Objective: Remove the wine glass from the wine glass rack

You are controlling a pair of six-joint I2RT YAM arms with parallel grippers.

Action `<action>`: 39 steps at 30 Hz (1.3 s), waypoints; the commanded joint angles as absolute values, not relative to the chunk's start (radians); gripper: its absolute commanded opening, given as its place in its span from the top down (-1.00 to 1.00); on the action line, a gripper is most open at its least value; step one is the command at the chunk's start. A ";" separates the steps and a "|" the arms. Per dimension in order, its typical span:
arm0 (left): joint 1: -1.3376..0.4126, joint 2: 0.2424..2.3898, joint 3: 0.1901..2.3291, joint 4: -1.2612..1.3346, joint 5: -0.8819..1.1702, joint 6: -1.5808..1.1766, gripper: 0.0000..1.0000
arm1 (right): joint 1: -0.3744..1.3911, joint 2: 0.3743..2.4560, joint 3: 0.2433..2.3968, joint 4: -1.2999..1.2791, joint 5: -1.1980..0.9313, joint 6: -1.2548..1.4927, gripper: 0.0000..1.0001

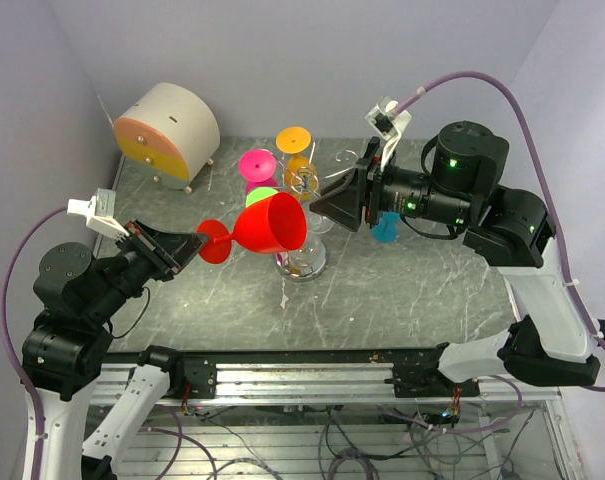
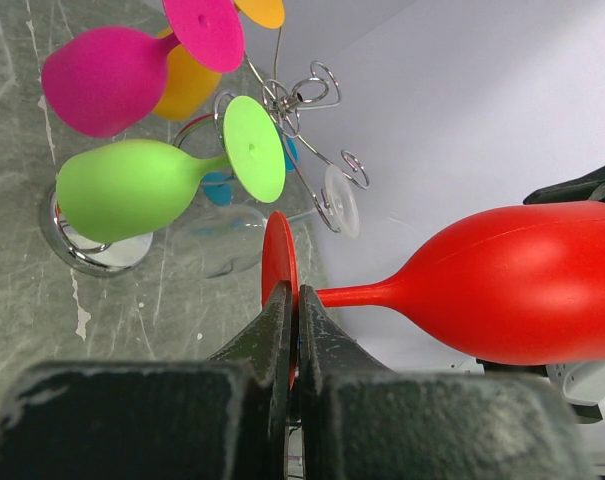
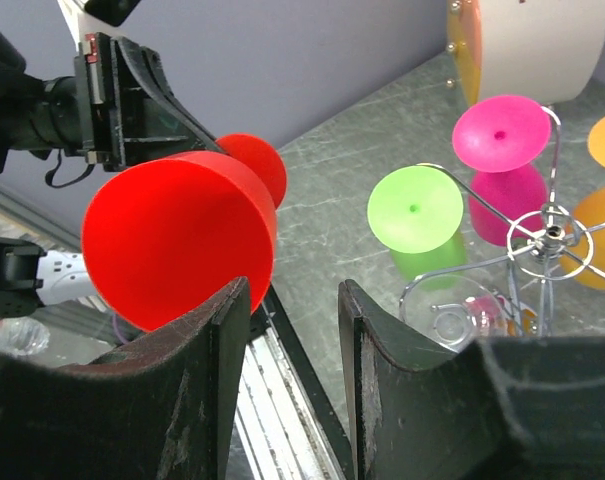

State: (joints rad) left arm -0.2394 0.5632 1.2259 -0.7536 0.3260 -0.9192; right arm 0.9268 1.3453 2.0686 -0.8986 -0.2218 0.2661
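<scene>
My left gripper (image 1: 189, 248) is shut on the round foot (image 2: 278, 262) of a red wine glass (image 1: 272, 222). It holds the glass sideways in the air, bowl pointing right, in front of the wine glass rack (image 1: 304, 180). The silver wire rack (image 2: 285, 98) stands on a chrome base (image 2: 74, 250) and carries pink (image 2: 107, 80), green (image 2: 132, 190), orange and clear glasses. My right gripper (image 1: 327, 207) is open just beyond the red bowl's mouth. In the right wrist view the red bowl (image 3: 172, 240) sits beside its left finger (image 3: 232, 310), not between the jaws.
A round white and orange drawer box (image 1: 167, 130) stands at the back left. A blue glass (image 1: 387, 232) stands on the table under my right arm. Walls close in on the left, back and right. A metal rail (image 1: 302, 375) runs along the near edge.
</scene>
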 commanded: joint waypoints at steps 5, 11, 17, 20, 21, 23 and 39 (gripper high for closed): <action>-0.239 0.568 1.242 -0.723 0.341 -0.905 0.86 | 0.925 1.365 2.048 -0.837 -0.324 0.288 0.19; -0.239 0.571 1.249 -0.721 0.343 -0.900 0.86 | 0.926 1.384 2.036 -0.810 -0.349 0.297 0.18; -0.239 0.573 1.249 -0.715 0.347 -0.902 0.86 | 0.927 1.409 2.025 -0.791 -0.376 0.307 0.18; -0.239 0.576 1.251 -0.712 0.349 -0.901 0.86 | 0.928 1.421 2.023 -0.791 -0.376 0.306 0.22; -0.239 0.577 1.253 -0.712 0.351 -0.900 0.86 | 0.928 1.424 2.024 -0.791 -0.375 0.307 0.26; -0.239 0.579 1.255 -0.709 0.352 -0.899 0.86 | 0.928 1.429 2.026 -0.790 -0.374 0.307 0.48; -0.239 0.580 1.244 -0.800 0.248 -0.880 -0.10 | 0.927 1.339 2.125 -0.766 0.232 0.251 1.00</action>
